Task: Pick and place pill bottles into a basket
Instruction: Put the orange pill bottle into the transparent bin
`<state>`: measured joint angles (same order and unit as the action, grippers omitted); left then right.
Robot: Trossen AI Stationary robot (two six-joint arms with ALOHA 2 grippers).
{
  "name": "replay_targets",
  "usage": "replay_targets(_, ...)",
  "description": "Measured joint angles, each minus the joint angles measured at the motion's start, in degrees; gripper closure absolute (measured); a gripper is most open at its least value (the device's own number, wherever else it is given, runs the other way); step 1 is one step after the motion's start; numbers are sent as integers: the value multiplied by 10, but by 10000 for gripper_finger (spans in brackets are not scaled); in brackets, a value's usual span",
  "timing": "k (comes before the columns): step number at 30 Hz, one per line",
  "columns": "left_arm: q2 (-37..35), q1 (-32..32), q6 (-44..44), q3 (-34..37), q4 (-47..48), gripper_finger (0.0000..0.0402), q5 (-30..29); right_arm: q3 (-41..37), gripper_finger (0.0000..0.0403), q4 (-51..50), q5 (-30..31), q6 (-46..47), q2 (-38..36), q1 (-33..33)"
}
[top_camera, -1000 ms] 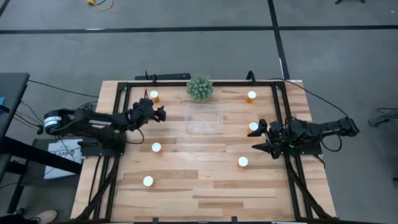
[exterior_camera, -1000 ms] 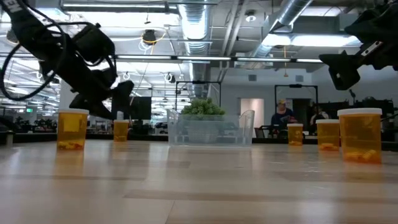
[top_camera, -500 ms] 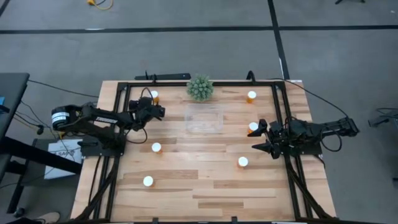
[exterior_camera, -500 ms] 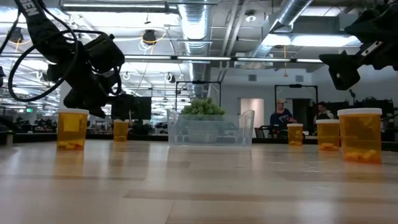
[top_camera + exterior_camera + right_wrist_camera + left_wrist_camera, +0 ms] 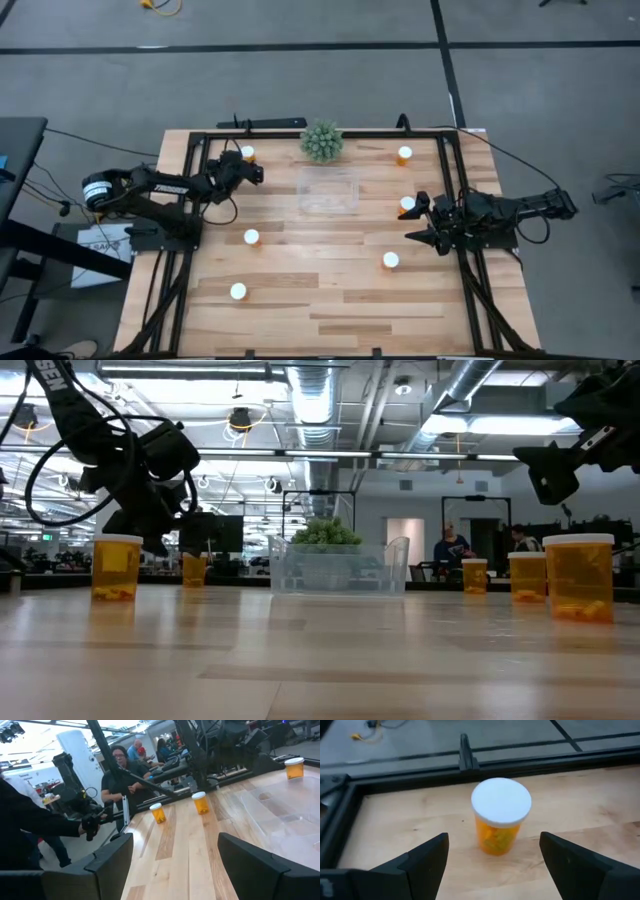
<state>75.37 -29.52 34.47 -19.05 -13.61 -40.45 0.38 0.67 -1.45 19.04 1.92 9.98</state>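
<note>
Left gripper [image 5: 258,173] spread wide, upright pill bottle [image 5: 500,815] just ahead between the fingers, far-left counter [image 5: 300,300] corner. Basket [image 5: 328,190] mid-counter, right of it. Right gripper [image 5: 416,222] open, parked right, another bottle [image 5: 407,204] beside.

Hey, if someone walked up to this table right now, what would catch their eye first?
Probably the left gripper, open and closing in on the pill bottle at the table's far left corner. Next, the spiky green plant behind the clear basket at mid-table. The right gripper waits at the right edge.
</note>
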Motion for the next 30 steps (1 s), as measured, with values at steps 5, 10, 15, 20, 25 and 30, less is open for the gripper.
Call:
replay_targets(5,0,-25,1,0,-8,97,42,0,117,0,0,0,0,0)
replay_targets(10,0,-35,2,0,-47,97,109,0,117,0,0,0,0,0)
replay_targets(15,0,-35,1,-18,-59,97,128,0,117,0,0,0,0,0)
replay_targets(20,0,-35,-47,-56,-61,97,133,0,117,0,0,0,0,0)
replay_targets(25,9,-54,-95,-86,-35,97,111,0,117,0,0,0,0,0)
replay_targets(30,38,-74,-99,-104,12,97,135,0,117,0,0,0,0,0)
